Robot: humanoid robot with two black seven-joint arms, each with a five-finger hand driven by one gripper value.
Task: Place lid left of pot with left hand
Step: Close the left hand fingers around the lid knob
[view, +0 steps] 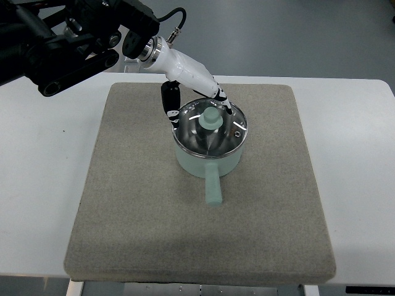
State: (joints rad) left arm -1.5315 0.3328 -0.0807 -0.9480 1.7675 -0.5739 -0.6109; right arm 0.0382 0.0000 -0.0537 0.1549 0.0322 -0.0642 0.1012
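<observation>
Left arm enters from the upper-left corner and reaches diagonally down to the pot. Left hand (199, 92) sits at the far-left rim of the lid (210, 128). One dark finger hangs down outside the rim on the hand's left; the other finger reaches over the glass, to the right of the knob (210, 118). Fingers look loosely spread, not closed on anything. Knob is clear of them, between the fingertips. My read: nothing held yet, the hand is lining up for a grasp.

Lid sits flat and centred on the pot (208, 157), directly under and just right of the hand. Steam vent is on the lid's right side. Pot handle (213, 185) points toward the camera, away from the hand, so it doesn't block the approach.

Pot sits roughly mid-mat (136, 203), mat on the white tabletop (37, 185). Open mat below-left of the hand is the likely drop zone; plenty of room there, and the soft surface should stop the glass sliding.

Right hand isn't visible.

Risk: a rim pinch on glass may slip; the knob is the better grip point.
</observation>
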